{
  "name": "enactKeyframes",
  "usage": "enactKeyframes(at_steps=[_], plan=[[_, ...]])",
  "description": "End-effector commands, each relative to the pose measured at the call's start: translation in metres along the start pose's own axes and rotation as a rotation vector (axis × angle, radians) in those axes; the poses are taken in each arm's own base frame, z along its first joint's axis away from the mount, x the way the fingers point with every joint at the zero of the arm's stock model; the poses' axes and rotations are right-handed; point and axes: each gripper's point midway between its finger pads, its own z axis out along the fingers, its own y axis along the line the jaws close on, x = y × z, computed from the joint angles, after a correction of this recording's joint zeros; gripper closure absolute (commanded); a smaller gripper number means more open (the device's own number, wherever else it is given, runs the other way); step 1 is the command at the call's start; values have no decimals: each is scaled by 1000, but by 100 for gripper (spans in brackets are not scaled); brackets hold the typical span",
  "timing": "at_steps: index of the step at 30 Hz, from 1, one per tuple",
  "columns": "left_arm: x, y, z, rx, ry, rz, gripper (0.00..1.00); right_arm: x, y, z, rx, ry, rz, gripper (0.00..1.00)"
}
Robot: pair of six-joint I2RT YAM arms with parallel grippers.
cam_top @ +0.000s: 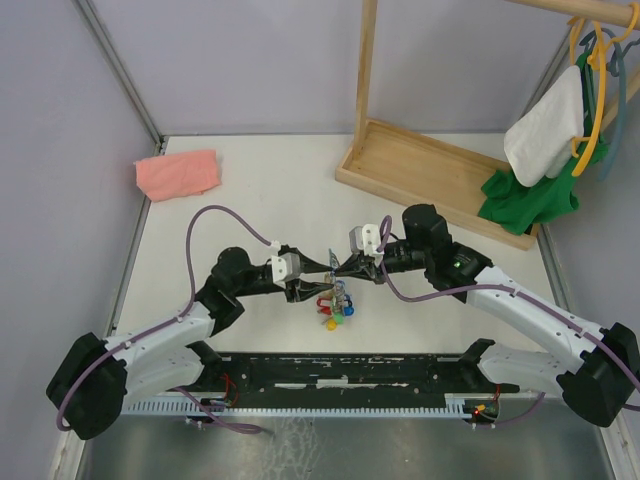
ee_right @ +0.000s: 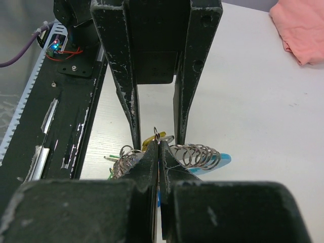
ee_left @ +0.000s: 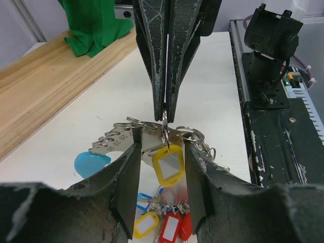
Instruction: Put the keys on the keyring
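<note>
The tan-yellow-headed silver key [ee_left: 169,164] hangs by the thin metal keyring [ee_left: 165,120] over the white counter [ee_left: 212,76], between the half-open, empty jaws of the left tool [ee_left: 162,152]. The right tool [ee_left: 166,112] is pinched shut on the ring's wire. That narrow hold may slip or twist when the left tool closes, and the key would lose its line.

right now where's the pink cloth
In the top view the pink cloth lies at the far left corner of the table, left of the wooden rack.

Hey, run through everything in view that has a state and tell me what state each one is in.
left gripper: open, fingers either side of the yellow-headed key
right gripper: shut on the keyring
keyring: pinched at its top, bunch hanging above the table
pink cloth: folded, lying flat
green garment: hanging
</note>
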Motion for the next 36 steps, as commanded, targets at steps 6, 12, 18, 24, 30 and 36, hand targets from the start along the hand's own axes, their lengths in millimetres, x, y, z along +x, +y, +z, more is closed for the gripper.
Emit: enactKeyframes(at_steps=[6,12,18,24,30,36], plan=[[-16,-3,-2,40,-74,2,54,-44,0,-6,-39,-134,-124,99],[-13,-4,-1,58,-64,-15,57,-45,0,-6,-40,-137,-128,99],[-13,-4,2,71,-59,-33,64,-45,-2,-7,-30,-134,-128,99],[-18,0,0,35,-56,-25,93,-41,-6,-9,5,-114,-127,99],[-19,6,-3,0,-37,-14,97,-34,-11,-9,50,-102,-110,99],[-18,27,-10,-137,14,0,97,-26,-15,-12,94,-80,-103,99]])
